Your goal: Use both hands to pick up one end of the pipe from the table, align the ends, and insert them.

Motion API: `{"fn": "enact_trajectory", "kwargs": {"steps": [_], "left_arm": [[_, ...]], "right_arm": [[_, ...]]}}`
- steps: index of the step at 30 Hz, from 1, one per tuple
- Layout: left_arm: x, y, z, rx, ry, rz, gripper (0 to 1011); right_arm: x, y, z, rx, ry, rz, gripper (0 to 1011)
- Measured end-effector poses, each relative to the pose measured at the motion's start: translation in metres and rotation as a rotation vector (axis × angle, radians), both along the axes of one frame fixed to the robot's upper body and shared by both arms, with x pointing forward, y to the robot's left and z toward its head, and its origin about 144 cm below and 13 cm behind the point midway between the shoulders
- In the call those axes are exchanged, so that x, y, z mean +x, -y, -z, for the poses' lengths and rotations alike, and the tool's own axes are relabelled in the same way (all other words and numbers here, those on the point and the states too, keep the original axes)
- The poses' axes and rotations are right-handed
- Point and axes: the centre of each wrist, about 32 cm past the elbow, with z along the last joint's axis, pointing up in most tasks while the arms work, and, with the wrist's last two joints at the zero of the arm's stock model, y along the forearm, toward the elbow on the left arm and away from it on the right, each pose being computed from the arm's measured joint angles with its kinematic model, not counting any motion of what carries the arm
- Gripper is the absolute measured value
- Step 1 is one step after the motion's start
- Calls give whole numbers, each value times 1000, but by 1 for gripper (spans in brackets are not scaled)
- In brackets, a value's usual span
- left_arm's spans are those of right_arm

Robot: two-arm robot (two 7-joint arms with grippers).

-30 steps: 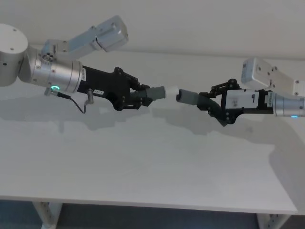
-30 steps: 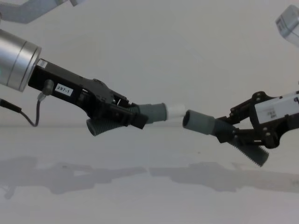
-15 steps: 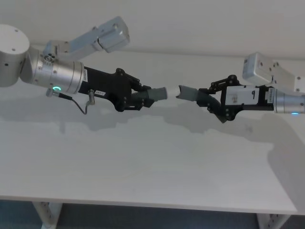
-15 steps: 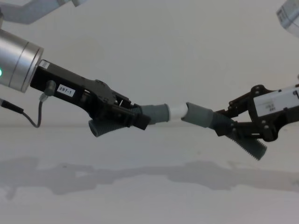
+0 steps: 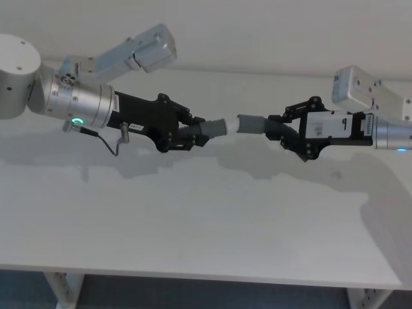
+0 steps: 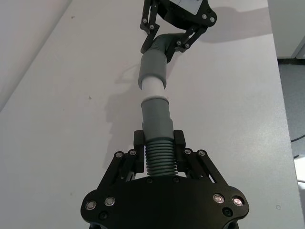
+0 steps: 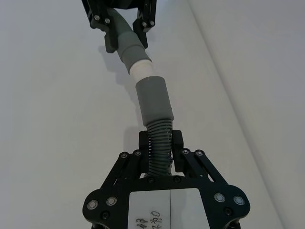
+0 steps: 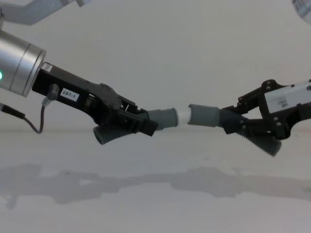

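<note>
Both pipe pieces hang in the air above the table point(image 5: 193, 225). My left gripper point(image 5: 187, 133) is shut on the ribbed part of the piece with the white tip point(image 5: 230, 124). My right gripper point(image 5: 288, 132) is shut on the ribbed part of the other piece, whose plain grey cuff point(image 5: 252, 123) points left. The two ends are in line, and the white tip point(image 8: 182, 115) enters the mouth of the cuff point(image 8: 204, 115), with a short white band showing. In the left wrist view the tip point(image 6: 153, 88) meets the cuff point(image 6: 152, 69). The right wrist view shows the same joint point(image 7: 142, 71).
A thin black cable point(image 5: 109, 140) loops below my left wrist. The table's front edge point(image 5: 193, 275) runs across the bottom of the head view, with its legs below. A pale wall stands behind the table.
The gap between the two ends has closed. My right gripper moved up and levelled its piece, and the white tip now sits in the cuff's mouth.
</note>
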Motion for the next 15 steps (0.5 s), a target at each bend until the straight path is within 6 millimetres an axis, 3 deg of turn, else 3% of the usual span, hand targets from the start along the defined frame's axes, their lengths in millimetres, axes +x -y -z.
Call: {"fn": "enact_trajectory", "kwargs": {"steps": [15], "left_arm": [[-3,0,-1,0,3,-8,347]], "right_arm": [[-4,0,-4,-1,15,-16,271]]}}
